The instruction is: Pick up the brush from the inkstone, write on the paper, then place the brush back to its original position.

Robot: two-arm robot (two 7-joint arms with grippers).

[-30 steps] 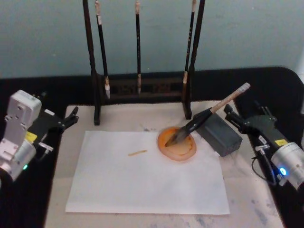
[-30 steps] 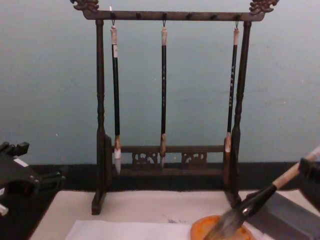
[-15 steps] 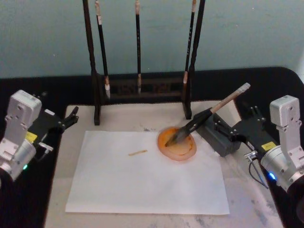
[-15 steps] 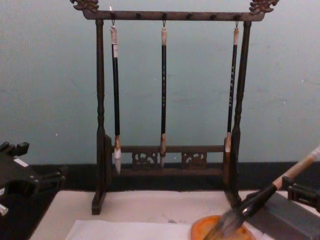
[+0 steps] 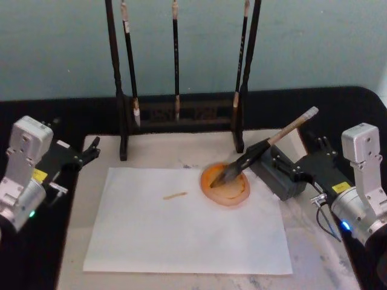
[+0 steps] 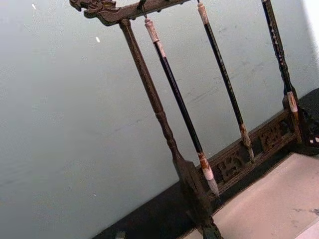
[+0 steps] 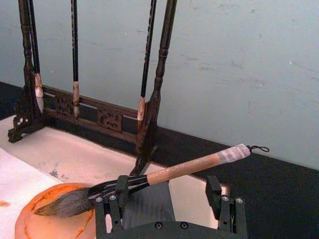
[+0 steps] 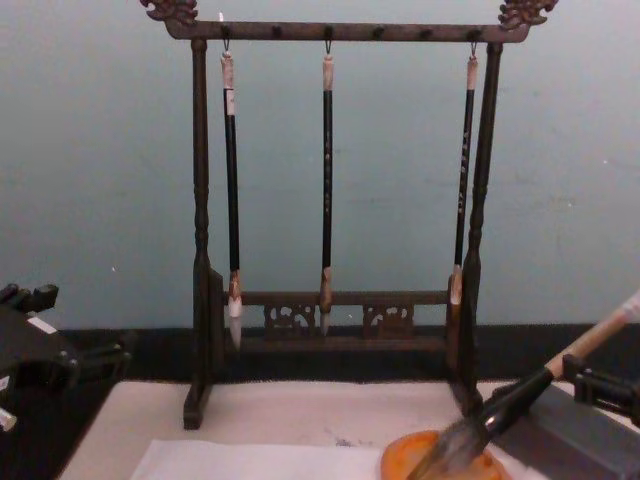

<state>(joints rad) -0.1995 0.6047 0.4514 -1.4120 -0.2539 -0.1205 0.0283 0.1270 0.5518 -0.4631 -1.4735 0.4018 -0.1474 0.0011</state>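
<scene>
Beige mat [image 5: 314, 254], brush rack [image 8: 200, 250] behind: right gripper [image 7: 167, 185] at the brush [image 5: 266, 145], nothing gripped.
We see the brush tuft in the orange dish [image 5: 236, 194], ferrule propped on the grey inkstone [image 5: 267, 171], at the far right corner of the paper [image 5: 181, 229]. Right jaws spread wide at the inkstone, apparently clear of the handle. Left gripper [image 5: 91, 150] parked off the mat's left edge.

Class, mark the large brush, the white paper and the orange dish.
brush [image 5: 293, 125]: head view, on its pale handle.
paper [image 5: 181, 229]: head view, bare middle of the sheet.
orange dish [image 5: 230, 201]: head view, its front rim.
</scene>
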